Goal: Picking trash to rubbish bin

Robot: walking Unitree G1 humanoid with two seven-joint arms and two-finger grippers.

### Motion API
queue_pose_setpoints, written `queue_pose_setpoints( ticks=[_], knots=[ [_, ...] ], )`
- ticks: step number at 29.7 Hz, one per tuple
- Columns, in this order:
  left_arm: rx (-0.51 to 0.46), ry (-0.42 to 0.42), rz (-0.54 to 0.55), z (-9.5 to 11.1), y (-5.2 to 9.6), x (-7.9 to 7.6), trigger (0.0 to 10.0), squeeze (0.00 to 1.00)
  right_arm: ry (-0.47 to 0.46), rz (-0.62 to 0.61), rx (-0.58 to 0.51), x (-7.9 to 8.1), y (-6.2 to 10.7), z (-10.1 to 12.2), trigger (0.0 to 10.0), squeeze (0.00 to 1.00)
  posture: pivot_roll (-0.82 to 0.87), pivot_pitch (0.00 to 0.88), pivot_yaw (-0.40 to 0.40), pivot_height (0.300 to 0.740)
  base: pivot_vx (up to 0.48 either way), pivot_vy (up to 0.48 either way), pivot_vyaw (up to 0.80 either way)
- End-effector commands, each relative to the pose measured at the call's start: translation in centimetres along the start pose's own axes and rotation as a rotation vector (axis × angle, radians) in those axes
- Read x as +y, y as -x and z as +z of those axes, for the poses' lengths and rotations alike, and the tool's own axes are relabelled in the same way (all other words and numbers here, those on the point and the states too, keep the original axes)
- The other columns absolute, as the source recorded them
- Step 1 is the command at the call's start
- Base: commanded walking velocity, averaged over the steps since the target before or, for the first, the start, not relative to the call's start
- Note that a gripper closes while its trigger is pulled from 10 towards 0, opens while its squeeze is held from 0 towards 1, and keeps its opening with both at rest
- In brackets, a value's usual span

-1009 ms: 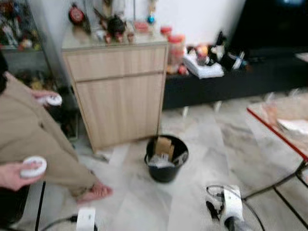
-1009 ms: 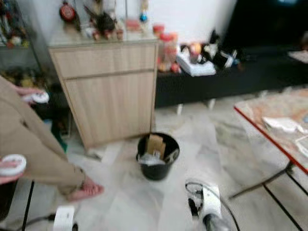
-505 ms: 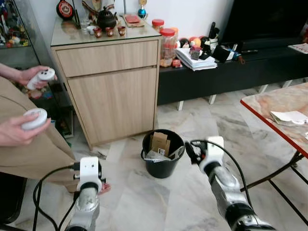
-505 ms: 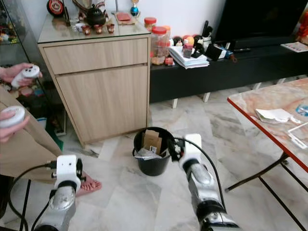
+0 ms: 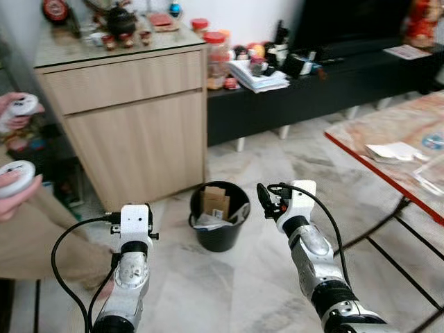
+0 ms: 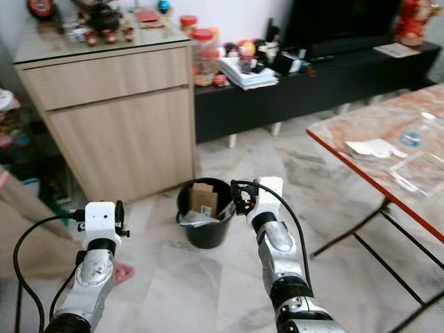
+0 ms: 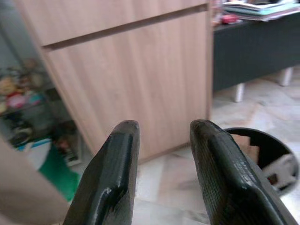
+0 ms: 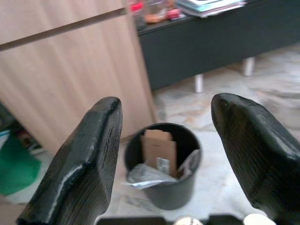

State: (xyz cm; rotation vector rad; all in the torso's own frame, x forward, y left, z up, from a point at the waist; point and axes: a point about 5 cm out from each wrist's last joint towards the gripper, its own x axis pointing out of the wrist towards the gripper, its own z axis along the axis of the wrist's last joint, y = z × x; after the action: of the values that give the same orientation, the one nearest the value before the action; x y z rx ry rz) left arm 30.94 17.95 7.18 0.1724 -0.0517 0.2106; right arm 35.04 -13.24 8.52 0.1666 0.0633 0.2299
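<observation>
The black bin (image 5: 220,223) stands on the pale marble floor (image 5: 243,291) just in front of a light wooden cabinet (image 5: 132,125). It sits between the two raised arms, nearer the right gripper (image 5: 264,202), which hangs just beside its rim, well above rim height, and apart from it. In the right wrist view the two black fingers (image 8: 84,159) are spread wide with nothing between them, and the bin (image 8: 161,180) shows in the gap. The left gripper (image 7: 161,176) is held up further off, on the cabinet side; its fingers stand a narrow gap apart and hold nothing.

The bin is a round plastic bucket, smooth and glossy. Inside it a flat brown cardboard piece (image 5: 214,201) stands upright, with crumpled pale scraps (image 5: 208,221) beside it, probably paper or wrapper. The floor is polished stone with grey veins. To the robot's left a person's hands (image 5: 14,182) hold white controllers.
</observation>
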Motion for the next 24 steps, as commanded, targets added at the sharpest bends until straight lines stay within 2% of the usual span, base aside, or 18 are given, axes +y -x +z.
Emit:
queue_pose_setpoints(
  ticks=[1, 8, 11, 14, 24],
  knots=[
    [-0.012, -0.024, -0.007, 0.39, -0.09, -0.02, 10.0, 0.00, 0.002, -0.007, -0.011, -0.04, 0.03, 0.19, 10.0, 0.00, 0.00, 0.007, -0.048, 0.740, 0.000, 0.000, -0.80],
    [-0.001, -0.015, 0.007, 0.67, -0.42, 0.19, 10.0, 0.00, 0.008, 0.002, -0.016, 0.44, -0.18, 0.34, 10.0, 0.00, 0.00, 0.000, -0.045, 0.740, 0.000, 0.000, -0.80],
    [0.011, -0.032, 0.046, 0.57, -0.49, 0.59, 10.0, 0.00, 0.008, 0.002, -0.012, 0.52, -0.24, 0.31, 10.0, 0.00, 0.00, 0.000, -0.046, 0.740, 0.000, -0.480, -0.80],
    [0.020, -0.006, 0.054, 0.47, -0.42, 0.71, 10.0, 0.00, 0.009, 0.004, -0.011, 0.55, -0.22, 0.28, 10.0, 0.00, 0.00, 0.000, -0.046, 0.740, 0.000, -0.335, -0.80],
    [0.016, 0.006, 0.049, 0.78, -0.60, 0.60, 10.0, 0.00, 0.011, 0.006, 0.001, 0.73, -0.19, 0.03, 10.0, 0.00, 0.00, 0.000, -0.048, 0.740, 0.000, 0.000, -0.80]
  ],
)
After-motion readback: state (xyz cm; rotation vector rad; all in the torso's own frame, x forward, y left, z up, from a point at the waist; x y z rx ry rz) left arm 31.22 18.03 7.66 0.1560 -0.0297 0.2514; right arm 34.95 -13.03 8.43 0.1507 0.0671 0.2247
